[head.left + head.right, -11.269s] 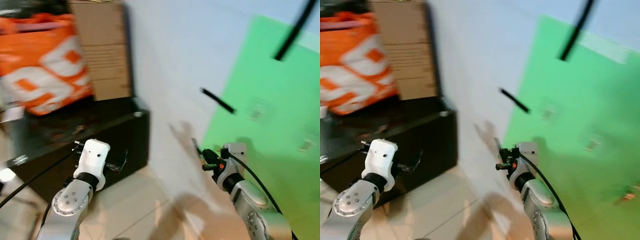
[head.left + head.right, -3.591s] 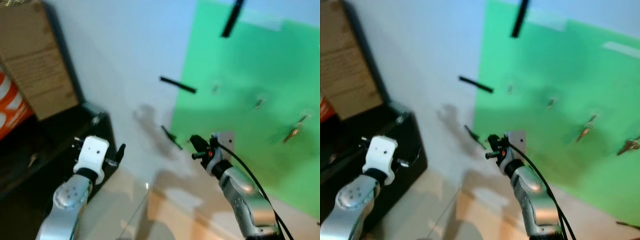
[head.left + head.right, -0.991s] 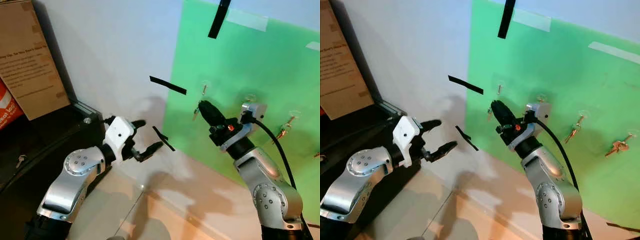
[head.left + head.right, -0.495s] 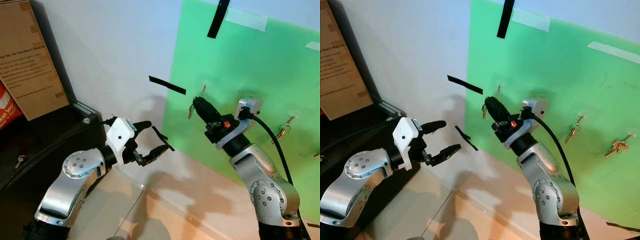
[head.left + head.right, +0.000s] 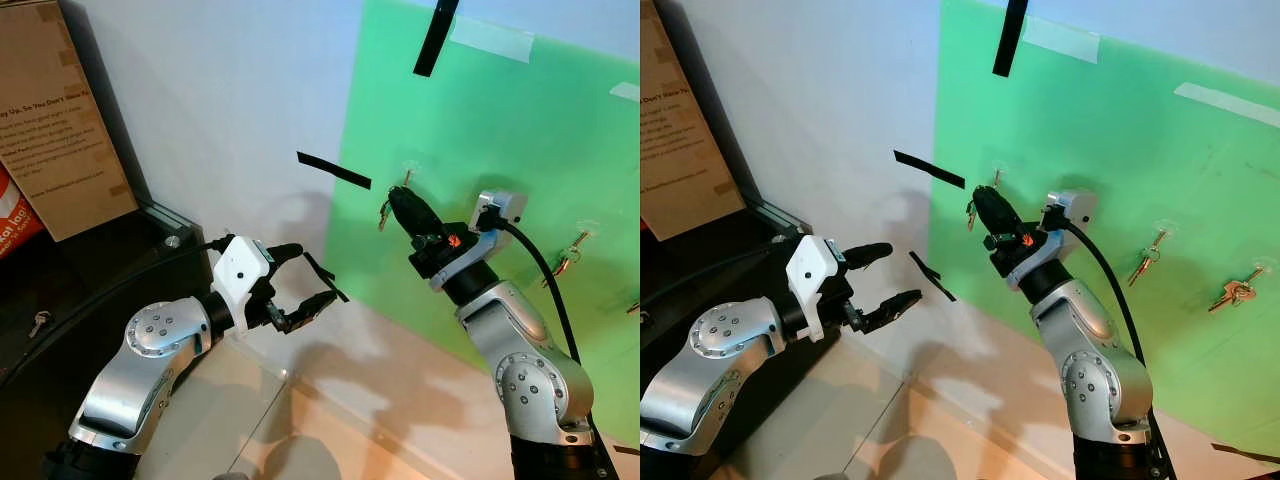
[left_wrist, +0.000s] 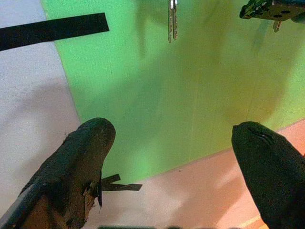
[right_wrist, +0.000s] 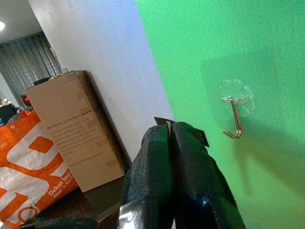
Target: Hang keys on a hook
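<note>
Keys (image 5: 384, 213): hanging pinched at the tip of the right gripper, just beside the green board and a little below and to the side of the nearest hook; the dangling end is swinging free so a ring or hole can be presented to the hook.
Right gripper (image 5: 976, 203): reaching up toward the board with its two black fingers pressed together on the keys; in the right wrist view the fingers (image 7: 164, 157) are lying flat against each other with only a sliver of metal showing at the tip.
Target hook (image 7: 233, 119): clear-backed metal hook stuck to the green board (image 5: 520, 130), curling upward and carrying nothing; judged to be the one aimed at, since the wrist camera is facing it directly.
Left gripper (image 5: 305, 275): hovering lower, near the wall, fingers spread wide and holding nothing; judged to be standing clear of the working arm.
Other hooks: further keys (image 5: 1147, 258) are hanging on hooks along the board.
Step in hand: judged as final approach, keys not yet on the hook.
Risk: the keys are dangling loosely, so the opening may miss the hook tip.
</note>
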Motion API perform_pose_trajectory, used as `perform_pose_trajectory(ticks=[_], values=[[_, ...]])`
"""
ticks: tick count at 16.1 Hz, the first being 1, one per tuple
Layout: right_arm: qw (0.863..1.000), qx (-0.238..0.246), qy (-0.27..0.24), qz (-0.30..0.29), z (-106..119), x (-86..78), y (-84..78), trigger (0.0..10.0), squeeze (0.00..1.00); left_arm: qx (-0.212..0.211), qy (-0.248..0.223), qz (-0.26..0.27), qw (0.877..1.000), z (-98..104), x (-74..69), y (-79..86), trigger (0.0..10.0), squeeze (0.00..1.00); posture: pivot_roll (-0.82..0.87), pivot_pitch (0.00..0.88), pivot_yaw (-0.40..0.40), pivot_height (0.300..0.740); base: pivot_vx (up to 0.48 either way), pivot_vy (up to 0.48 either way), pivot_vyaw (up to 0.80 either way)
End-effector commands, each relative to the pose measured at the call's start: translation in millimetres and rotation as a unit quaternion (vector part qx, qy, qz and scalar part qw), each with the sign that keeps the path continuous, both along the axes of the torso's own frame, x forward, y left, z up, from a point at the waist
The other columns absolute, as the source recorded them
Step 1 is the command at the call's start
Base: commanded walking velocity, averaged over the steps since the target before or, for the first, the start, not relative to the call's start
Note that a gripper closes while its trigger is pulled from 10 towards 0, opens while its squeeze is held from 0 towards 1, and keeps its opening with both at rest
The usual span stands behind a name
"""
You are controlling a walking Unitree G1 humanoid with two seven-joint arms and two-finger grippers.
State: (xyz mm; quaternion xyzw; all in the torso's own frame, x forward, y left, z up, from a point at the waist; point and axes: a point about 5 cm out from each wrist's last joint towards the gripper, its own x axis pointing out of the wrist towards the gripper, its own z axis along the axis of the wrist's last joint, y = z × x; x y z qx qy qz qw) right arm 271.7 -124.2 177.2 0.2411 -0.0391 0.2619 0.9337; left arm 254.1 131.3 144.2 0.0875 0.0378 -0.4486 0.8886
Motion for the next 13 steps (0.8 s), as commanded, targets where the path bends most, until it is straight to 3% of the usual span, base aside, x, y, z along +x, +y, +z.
perform_pose_trajectory(ticks=[1,9,13], values=[[1.000,0.003,-0.001,0.000,2,2.5,-0.7,10.0,0.00,0.004,-0.011,-0.011,1.000,5,-1.3,-3.7,10.0,0.11,0.05,0.000,-0.078,0.740,0.000,0.000,0.00],[0.999,-0.007,0.024,-0.040,-3,15.1,-1.5,10.0,0.00,0.004,-0.011,-0.009,1.000,4,-1.1,-5.1,10.0,0.11,0.06,0.000,-0.086,0.740,0.000,0.000,0.00],[0.995,0.003,0.039,-0.089,-5,22.0,-11.2,10.0,0.00,0.006,-0.009,-0.011,1.000,4,-2.0,-5.6,10.0,0.12,0.06,0.000,-0.086,0.740,0.000,0.000,0.00]])
